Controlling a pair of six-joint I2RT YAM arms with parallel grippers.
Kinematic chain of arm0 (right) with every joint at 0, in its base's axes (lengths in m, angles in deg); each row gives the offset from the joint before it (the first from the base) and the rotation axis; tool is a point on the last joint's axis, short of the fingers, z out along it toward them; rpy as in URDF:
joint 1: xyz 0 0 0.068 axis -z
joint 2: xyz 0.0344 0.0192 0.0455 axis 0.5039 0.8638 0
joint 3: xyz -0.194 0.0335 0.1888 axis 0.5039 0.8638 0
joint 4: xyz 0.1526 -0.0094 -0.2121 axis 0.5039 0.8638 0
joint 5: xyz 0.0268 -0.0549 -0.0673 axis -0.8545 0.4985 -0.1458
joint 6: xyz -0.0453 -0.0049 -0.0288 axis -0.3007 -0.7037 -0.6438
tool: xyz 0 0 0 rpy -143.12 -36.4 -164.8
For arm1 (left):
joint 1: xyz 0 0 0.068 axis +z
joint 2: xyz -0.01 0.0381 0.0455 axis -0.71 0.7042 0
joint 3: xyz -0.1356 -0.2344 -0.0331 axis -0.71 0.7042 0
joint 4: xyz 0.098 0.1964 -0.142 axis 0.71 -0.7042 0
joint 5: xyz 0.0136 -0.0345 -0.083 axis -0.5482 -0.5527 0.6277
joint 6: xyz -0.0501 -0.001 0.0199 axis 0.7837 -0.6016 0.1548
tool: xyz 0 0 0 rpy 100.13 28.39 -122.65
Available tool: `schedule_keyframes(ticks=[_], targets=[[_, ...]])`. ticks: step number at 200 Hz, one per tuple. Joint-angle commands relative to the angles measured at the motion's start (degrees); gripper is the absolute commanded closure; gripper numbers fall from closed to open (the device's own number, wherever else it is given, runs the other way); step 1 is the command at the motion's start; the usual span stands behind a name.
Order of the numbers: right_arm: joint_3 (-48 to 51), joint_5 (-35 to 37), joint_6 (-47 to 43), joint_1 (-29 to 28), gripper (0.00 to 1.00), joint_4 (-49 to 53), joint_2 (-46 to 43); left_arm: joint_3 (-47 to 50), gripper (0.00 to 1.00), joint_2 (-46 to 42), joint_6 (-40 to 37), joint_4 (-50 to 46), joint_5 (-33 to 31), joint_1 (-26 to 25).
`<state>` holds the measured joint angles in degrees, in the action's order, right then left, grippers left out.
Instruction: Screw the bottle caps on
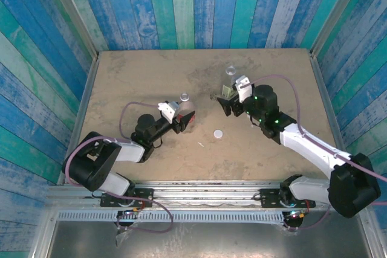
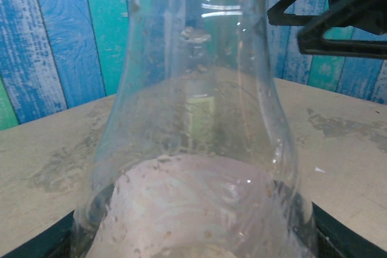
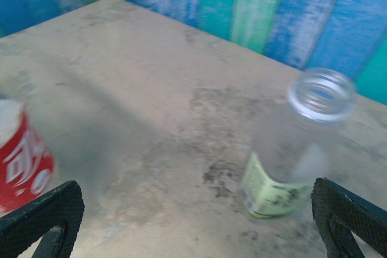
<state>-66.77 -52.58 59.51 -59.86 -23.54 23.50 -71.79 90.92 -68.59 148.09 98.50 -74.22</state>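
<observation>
Left gripper [image 1: 181, 121] clamped on upright red-label bottle [image 2: 193, 149]. Right gripper [image 1: 227, 104] wide open; uncapped green-label bottle [image 3: 296, 149] at its 12 o'clock. White cap [image 1: 217, 133] on counter [image 1: 133, 83], at its 6 o'clock.

Bottles: two (red-label bottle [image 3: 23, 160], green-label bottle [image 3: 291, 156]). White cap [image 1: 217, 133]: one in sight, loose on table [image 1: 121, 89]. Arms: two. Grippers: two, left gripper [image 1: 183, 120] and right gripper [image 1: 230, 106]. Tables: one.
</observation>
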Motion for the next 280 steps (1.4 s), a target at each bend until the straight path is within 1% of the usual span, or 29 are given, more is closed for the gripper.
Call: schedule_keyframes(ticks=[1, 22, 33, 53, 63, 76, 97, 103, 120, 134, 145, 154, 170, 210, 256, 280], targets=[[1.39, 10.93, 4.57, 0.15, 0.0, 2.77, -1.01, -3.99, 0.38, 1.23, -0.98, -2.91, 4.3, -0.34], [1.65, 16.02, 6.77, 0.47, 0.0, 5.31, -0.12, -6.44, 0.38, 3.7, -1.33, -1.41, 6.98, -0.36], [0.68, 16.7, 9.35, 1.62, 0.0, 8.7, 0.67, -7.68, 0.38, 5.46, -1.05, 0.15, 8.14, -0.35], [-1.1, 14.23, 15.51, 5.61, 0.0, 16.13, 2.39, -9.99, 0.38, 9.55, 0.55, 3.8, 10.01, -0.36], [-1.11, 11.63, 17.25, 8.04, 0.0, 18.31, 3.56, -10.79, 0.38, 11.86, 1.49, 6.49, 10.89, -0.48], [-1.25, 8.84, 18.1, 10.82, 0.0, 20.86, 5.29, -11.73, 0.38, 14.62, 2.22, 9.41, 11.54, -0.63], [-3.35, 5.99, 16.9, 13.62, 0.07, 25.88, 8.54, -13.42, 0.38, 16.57, 2.49, 9.33, 11.47, -0.97], [-4.27, 5.86, 16.15, 13.76, 0.13, 27.22, 9.47, -13.73, 0.38, 16.72, 2.43, 8.78, 11.23, -1.06], [-5.73, 5.96, 15.38, 13.78, 0.18, 28.8, 11.86, -14.94, 0.38, 16.91, 1.5, 6.34, 11.61, -1.2], [-6.49, 5.35, 16.14, 13.78, 0.29, 28.93, 13.77, -15.94, 0.37, 16.85, -0.12, 3.48, 12.3, -1.15], [-6.88, 4.75, 16.87, 13.78, 0.31, 28.32, 15.23, -16.4, 0.37, 16.58, -1.12, 2.12, 12.87, -1.17], [-7.21, 4.74, 17.44, 13.7, 0.36, 27.81, 16.47, -16.57, 0.37, 16.33, -1.37, 1.68, 13.01, -1.19], [-7.89, 5.69, 17.81, 13.54, 0.41, 27.73, 18.9, -16.62, 0.36, 16.31, -1.21, 1.58, 13.07, -1.18], [-8.88, 9.09, 17.75, 11.73, 0.45, 27.78, 23.15, -16.84, 0.36, 18.5, 0.98, 3.4, 13.37, -1.2], [-10.71, 9.16, 17.48, 11.36, 0.53, 27.93, 25.65, -17.7, 0.37, 19.99, 1.12, 2.41, 13.0, -1.16], [-11.74, 9.58, 17.61, 11.4, 0.54, 28.01, 27.09, -17.81, 0.36, 20.16, 0.99, 1.82, 12.88, -1.21]])
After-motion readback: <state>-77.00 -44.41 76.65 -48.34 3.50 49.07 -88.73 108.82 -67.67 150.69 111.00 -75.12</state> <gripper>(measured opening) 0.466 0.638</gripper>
